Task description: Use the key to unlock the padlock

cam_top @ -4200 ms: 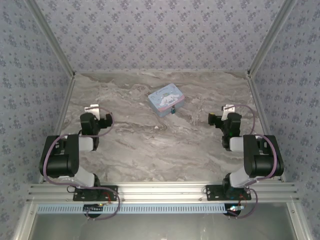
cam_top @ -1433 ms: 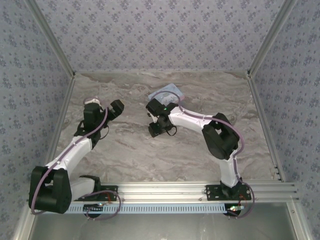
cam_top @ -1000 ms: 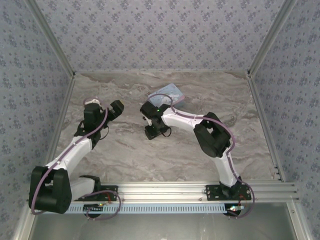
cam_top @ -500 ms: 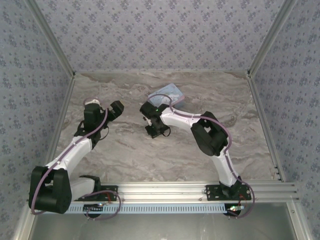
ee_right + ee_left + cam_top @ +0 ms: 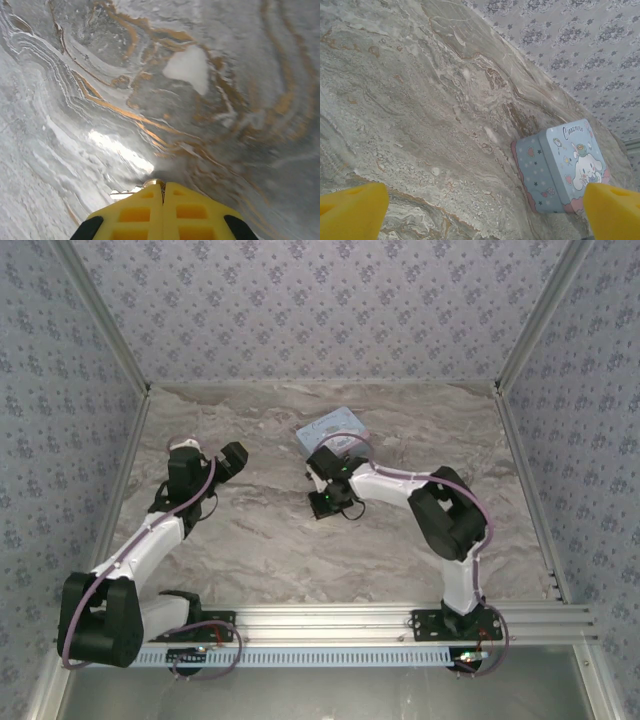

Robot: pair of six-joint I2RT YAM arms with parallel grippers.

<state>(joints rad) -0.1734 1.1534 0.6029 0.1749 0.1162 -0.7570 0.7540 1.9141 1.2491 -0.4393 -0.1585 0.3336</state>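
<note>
My right gripper [image 5: 163, 192] is shut on a small silver key [image 5: 126, 193]; its blade sticks out to the left of the yellow fingertips, just above the marble. From above, the right gripper [image 5: 325, 502] hangs just in front of the light-blue cartoon tin [image 5: 337, 426]. The padlock is hidden, with the right arm covering the tin's front side. My left gripper [image 5: 232, 458] is open, left of the tin and pointing at it. In the left wrist view the left gripper [image 5: 485, 210] has wide-apart yellow fingers [image 5: 350, 212] and the tin [image 5: 565, 170] sits ahead on the right.
The marble table [image 5: 250, 540] is walled by patterned panels and metal posts [image 5: 525, 340]. An aluminium rail [image 5: 320, 625] runs along the near edge beside the arm bases.
The right arm reached out from its rest pose to the tin's front, swung left, and has now shifted back right with the gripper shut. The left arm stretched forward earlier and now holds still.
</note>
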